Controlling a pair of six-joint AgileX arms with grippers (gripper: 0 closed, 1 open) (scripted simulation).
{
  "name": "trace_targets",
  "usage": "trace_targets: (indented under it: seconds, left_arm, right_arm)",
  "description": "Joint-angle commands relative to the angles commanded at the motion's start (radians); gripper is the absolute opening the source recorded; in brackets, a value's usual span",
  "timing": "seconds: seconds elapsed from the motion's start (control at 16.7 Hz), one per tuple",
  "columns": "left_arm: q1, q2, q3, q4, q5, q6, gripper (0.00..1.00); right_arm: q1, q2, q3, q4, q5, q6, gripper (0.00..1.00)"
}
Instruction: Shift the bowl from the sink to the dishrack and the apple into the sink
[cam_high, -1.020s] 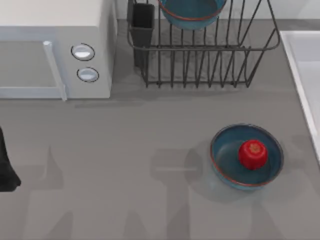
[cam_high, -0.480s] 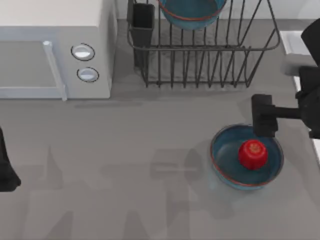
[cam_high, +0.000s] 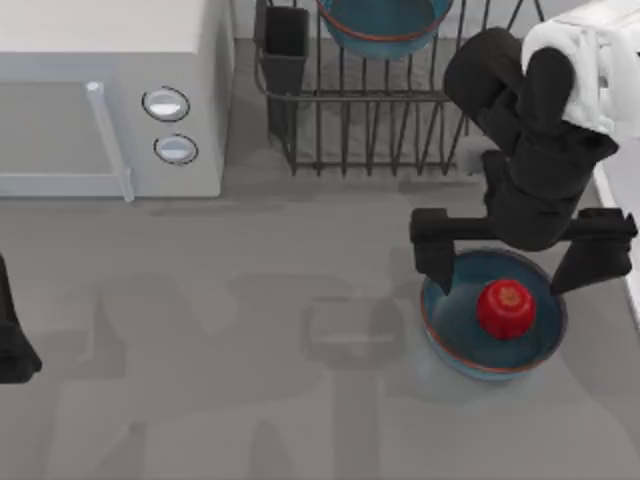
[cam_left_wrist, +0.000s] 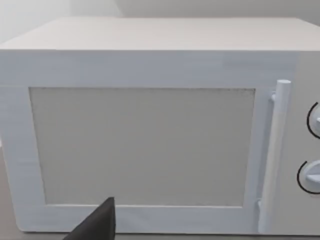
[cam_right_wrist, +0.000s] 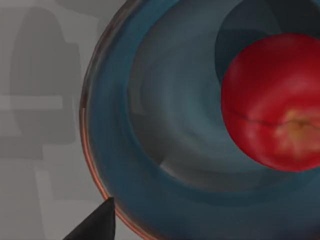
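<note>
The right gripper (cam_high: 520, 262) hangs over the far rim of a blue bowl (cam_high: 462, 335) that sits on the grey counter (cam_high: 250, 350) toward the right, and its two black fingers (cam_high: 433, 252) are spread wide, one above the bowl's far left rim and the other beyond its far right edge, holding nothing. The apple (cam_high: 506, 307) lies inside this bowl, right of its centre; the right wrist view shows the red fruit (cam_right_wrist: 275, 100) resting on the blue glaze (cam_right_wrist: 165, 150) with a dark fingertip (cam_right_wrist: 97, 222) at the rim. At the far side of the counter stands the dishrack (cam_high: 390, 125), with its black utensil cup (cam_high: 285, 50) at its left end and the other blue bowl (cam_high: 385, 25) held in its bars. The sink (cam_high: 622, 215) lies at the right edge, partly covered by the right arm. The white microwave (cam_high: 110, 95) fills the far left corner, and the left wrist view faces its door (cam_left_wrist: 142, 145). The left arm (cam_high: 12, 330) stays parked at the left edge; I cannot tell whether its gripper is spread or pressed together.
</note>
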Motion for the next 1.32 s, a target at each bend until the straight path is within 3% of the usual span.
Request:
trace_targets:
  seconds: [0.48,1.02,1.32]
  left_arm:
    - [0.0,0.0,0.0,0.0,0.0,0.0,1.0]
    - [0.0,0.0,0.0,0.0,0.0,0.0,1.0]
    - [0.0,0.0,0.0,0.0,0.0,0.0,1.0]
  right_arm:
    - [-0.004,0.015,0.001,0.011,0.001,0.003,1.0]
    - [0.004,0.118,-0.173,0.284,0.002,0.006,1.0]
    - [0.005,0.125,-0.184,0.302,0.003,0.007,1.0]
